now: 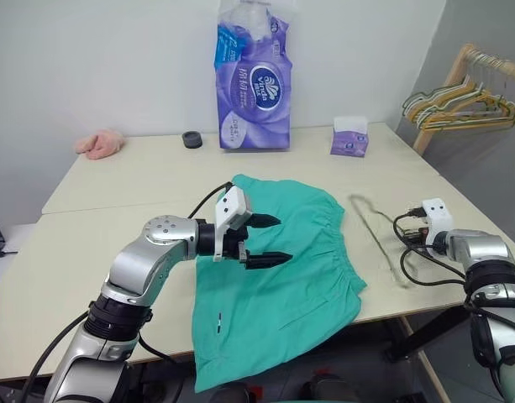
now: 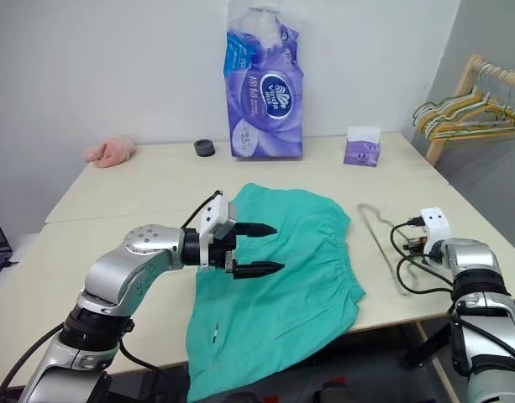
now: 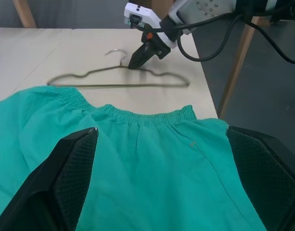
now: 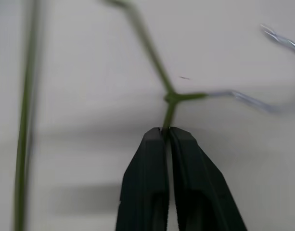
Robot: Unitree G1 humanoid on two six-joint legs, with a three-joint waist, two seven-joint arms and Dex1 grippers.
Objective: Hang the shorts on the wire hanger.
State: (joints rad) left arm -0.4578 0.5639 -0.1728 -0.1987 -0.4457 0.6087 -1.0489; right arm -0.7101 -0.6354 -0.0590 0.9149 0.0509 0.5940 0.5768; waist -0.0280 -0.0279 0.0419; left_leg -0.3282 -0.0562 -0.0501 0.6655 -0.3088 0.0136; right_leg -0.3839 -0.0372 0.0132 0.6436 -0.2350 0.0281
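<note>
Teal-green soft cloth shorts (image 1: 274,277) lie limp at lower centre of the pale worktop (image 1: 114,180), hem overhanging; best gathered at the waistband. The left gripper (image 1: 265,239) hovers above, jaws spread. Right of them, the right gripper (image 4: 166,132) pinches the thin, light, springy olive-grey wire hanger (image 1: 379,235) beside its neck.

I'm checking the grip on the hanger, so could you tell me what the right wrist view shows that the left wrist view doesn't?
Right wrist view alone: the right gripper seen close up, jaws shut on the wire hanger just below the twist at its neck. Left wrist view alone: the teal shorts on the table between the open left gripper's fingers, and the hanger's whole triangle. Both: the hanger, the right gripper and the table.
</note>
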